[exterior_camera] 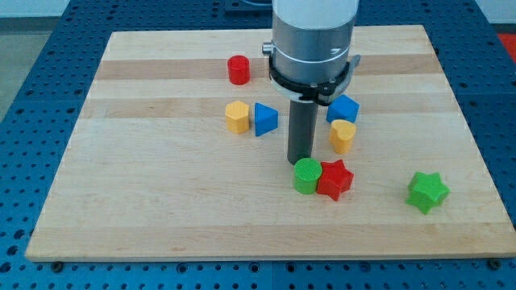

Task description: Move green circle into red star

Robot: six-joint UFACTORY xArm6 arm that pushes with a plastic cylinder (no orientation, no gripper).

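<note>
The green circle is a short green cylinder at the board's lower middle. It touches the red star, which lies just to its right. My tip is the lower end of the dark rod and stands right behind the green circle's top-left edge, touching or almost touching it.
A yellow heart and a blue block lie to the right of the rod. A blue triangle and a yellow hexagon lie to its left. A red cylinder is near the top. A green star is at the lower right.
</note>
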